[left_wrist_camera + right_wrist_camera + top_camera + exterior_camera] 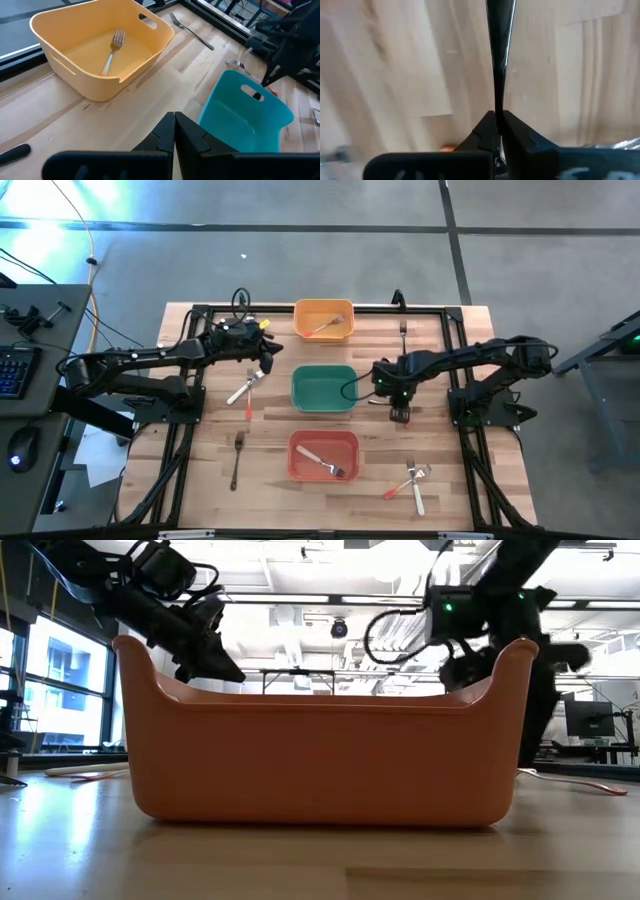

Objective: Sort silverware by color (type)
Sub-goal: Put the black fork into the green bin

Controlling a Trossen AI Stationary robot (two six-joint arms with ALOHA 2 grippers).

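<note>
My right gripper [400, 414] stands right of the green bin [323, 388] and is shut on a black fork [499, 60]. My left gripper [174, 127] is shut and holds nothing; it hovers left of the green bin, above a white-handled fork [243, 388] and a red-orange one [248, 407] that lie flat on the table. Another black fork [237, 458] lies near left, and one more [403, 335] far right. A white fork [416, 488] and a red-orange fork [397, 489] lie crossed at the near right. My right gripper pinches the black fork between its two fingers [487, 131], coming from above and pointing down. The slim black shaft [498, 85] lies crosswise between the fingertips, roughly level over the table. Which end is held, and whether the far end touches the wood, I cannot tell.
The orange bin [323, 306] at the far side holds a red-orange-handled fork [112, 50]. The red bin [296, 452] at the near side holds a white-handled fork [322, 461]. The green bin shows nothing inside. A black frame [455, 370] borders the table.
</note>
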